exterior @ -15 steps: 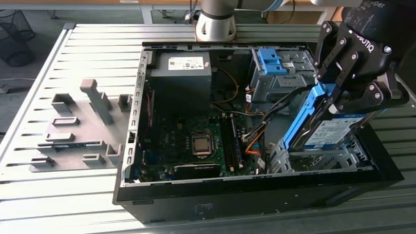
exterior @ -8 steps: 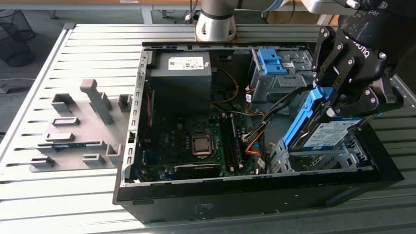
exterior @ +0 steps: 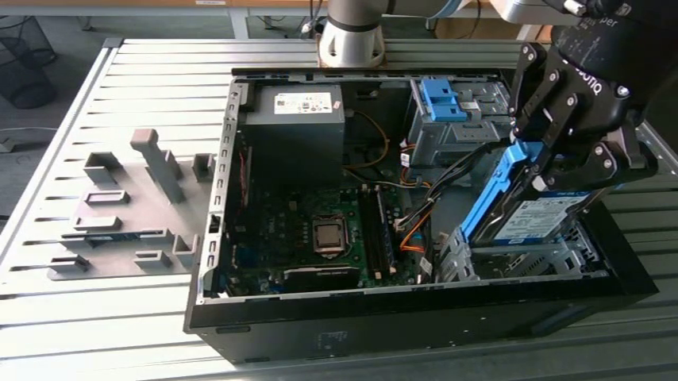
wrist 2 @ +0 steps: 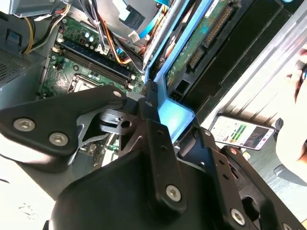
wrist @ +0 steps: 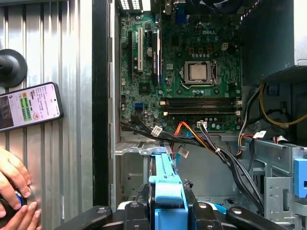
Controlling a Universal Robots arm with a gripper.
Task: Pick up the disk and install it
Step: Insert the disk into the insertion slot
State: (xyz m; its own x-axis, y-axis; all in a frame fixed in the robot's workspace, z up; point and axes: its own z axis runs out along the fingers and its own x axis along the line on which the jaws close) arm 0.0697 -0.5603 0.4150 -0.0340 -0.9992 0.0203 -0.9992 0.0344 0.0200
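Observation:
My gripper (exterior: pixel 564 168) is shut on the disk (exterior: pixel 533 217), a silver drive with a white-and-blue label and blue side rails. The disk hangs tilted, its lower end at the mouth of the metal drive cage (exterior: pixel 519 260) in the front corner of the open computer case (exterior: pixel 424 317), at the exterior view's right. In the second wrist view the disk (wrist 2: pixel 192 45) shows its green circuit side, and the gripper (wrist 2: pixel 156 120) clamps its blue rail. In the first wrist view the rail of the disk (wrist: pixel 167 189) sits between the fingers (wrist: pixel 134 215).
Inside the case lie the motherboard (exterior: pixel 317 230), a grey power supply (exterior: pixel 297 119), loose cables (exterior: pixel 418 214) and a bare blue bracket (exterior: pixel 443 99). A grey fixture (exterior: pixel 127 206) stands on the slatted table. A phone (wrist: pixel 29 105) and a person's hands (wrist: pixel 14 191) are beside the case.

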